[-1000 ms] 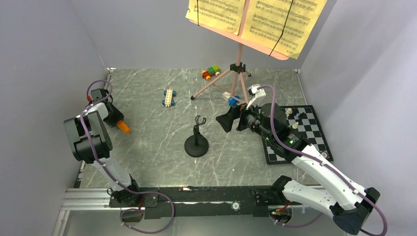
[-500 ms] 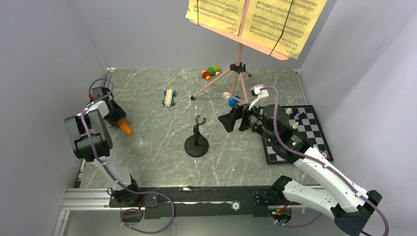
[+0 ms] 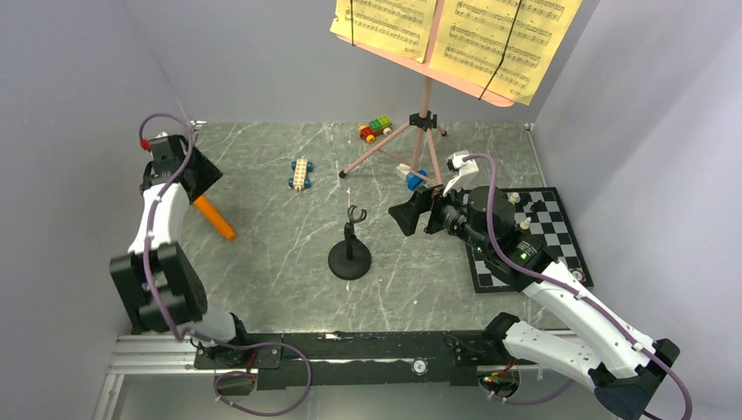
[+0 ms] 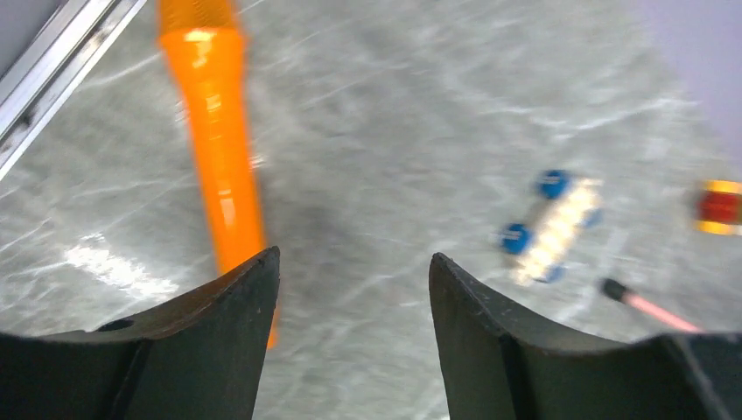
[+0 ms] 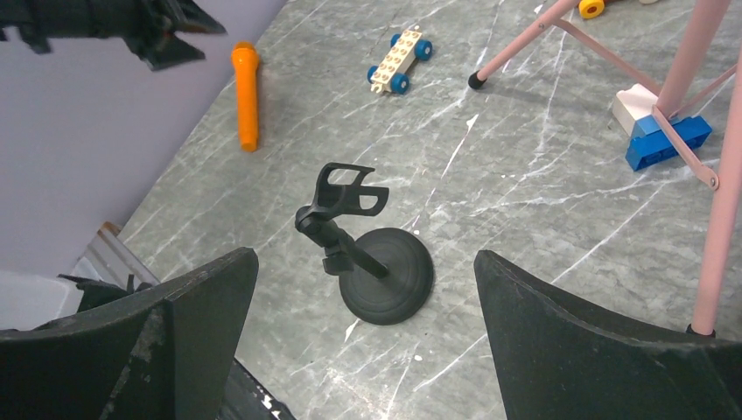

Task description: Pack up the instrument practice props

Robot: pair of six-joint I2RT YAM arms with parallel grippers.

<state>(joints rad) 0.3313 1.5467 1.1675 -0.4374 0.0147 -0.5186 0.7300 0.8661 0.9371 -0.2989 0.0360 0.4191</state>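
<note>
Now the left gripper [image 4: 350, 262] hangs above the table near the left edge, its two fingers spread apart and nothing between them. The orange toy microphone [image 3: 214, 219] lies flat on the marble surface below it, close to the left edge and apart from the fingers. The right gripper [image 5: 365, 255] is also wide open and empty, over the middle of the table, a little toward the right edge. The small black mic stand [image 3: 349, 256] stands upright in the middle of the surface. The pink music stand [image 3: 426, 114] stands on its tripod by the far edge and carries the yellow sheet-music pages [image 3: 455, 35]. A white-and-blue toy car [image 3: 300, 173] lies between the microphone and the tripod, and the chessboard [image 3: 547, 219] lies at the right edge.
</note>
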